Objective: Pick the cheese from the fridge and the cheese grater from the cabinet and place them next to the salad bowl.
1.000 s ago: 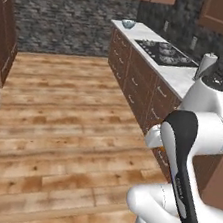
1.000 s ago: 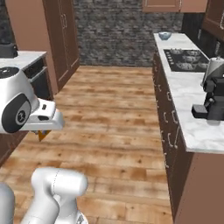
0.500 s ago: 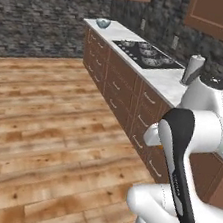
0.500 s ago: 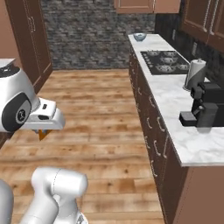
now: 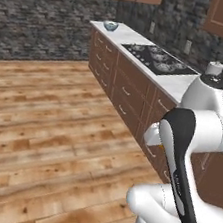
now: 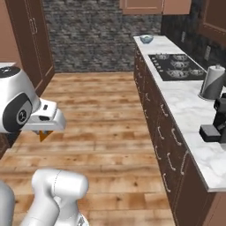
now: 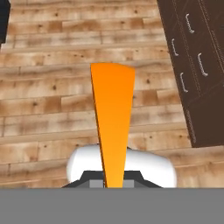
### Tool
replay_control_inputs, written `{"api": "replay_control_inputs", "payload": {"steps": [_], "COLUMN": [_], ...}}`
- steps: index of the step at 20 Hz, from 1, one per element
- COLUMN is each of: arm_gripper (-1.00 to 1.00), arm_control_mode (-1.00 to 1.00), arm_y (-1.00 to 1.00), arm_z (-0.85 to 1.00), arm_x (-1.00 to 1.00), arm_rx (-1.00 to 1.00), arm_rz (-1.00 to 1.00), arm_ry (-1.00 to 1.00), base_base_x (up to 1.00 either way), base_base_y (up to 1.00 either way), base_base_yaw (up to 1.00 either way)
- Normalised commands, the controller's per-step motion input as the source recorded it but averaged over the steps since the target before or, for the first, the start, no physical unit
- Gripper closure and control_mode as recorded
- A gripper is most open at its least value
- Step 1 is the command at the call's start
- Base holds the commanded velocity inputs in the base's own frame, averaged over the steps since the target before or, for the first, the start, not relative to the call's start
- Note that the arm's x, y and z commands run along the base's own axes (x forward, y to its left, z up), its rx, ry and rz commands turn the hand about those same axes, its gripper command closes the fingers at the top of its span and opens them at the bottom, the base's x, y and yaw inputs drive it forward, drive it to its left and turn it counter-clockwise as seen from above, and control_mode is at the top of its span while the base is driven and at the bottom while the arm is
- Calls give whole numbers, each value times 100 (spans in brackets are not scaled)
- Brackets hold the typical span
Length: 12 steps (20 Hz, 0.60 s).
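Above the wooden floor [image 7: 43,96], beside the brown drawer units [image 7: 197,65], the orange cheese [image 7: 113,118] is held hanging down in the gripper [image 7: 113,181], whose jaws are closed tightly on its narrow end. Far along the counter [image 6: 185,101], the salad bowl [image 6: 146,39] is seen. No writing can be read.

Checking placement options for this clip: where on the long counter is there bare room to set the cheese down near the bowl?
Bare marble lies around the salad bowl at the far counter end, up to the cooktop. Another free stretch runs between cooktop and paper towel roll. It is also bare near the coffee machine. The fingers hold the cheese.
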Motion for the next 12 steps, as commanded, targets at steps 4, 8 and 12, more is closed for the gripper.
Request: {"api": "replay_control_inputs", "payload": {"steps": [4,8,12], "arm_gripper": [100,100,100], "arm_control_mode": [100,100,100], "arm_y": [0,0,0], "arm_z": [0,0,0], "arm_x": [0,0,0], "arm_rx": [0,0,0], "arm_rz": [0,0,0], "arm_ry": [0,0,0], "base_base_x": [58,75,94], "base_base_y": [64,67,42], "base_base_yaw": [0,-3,-8]}}
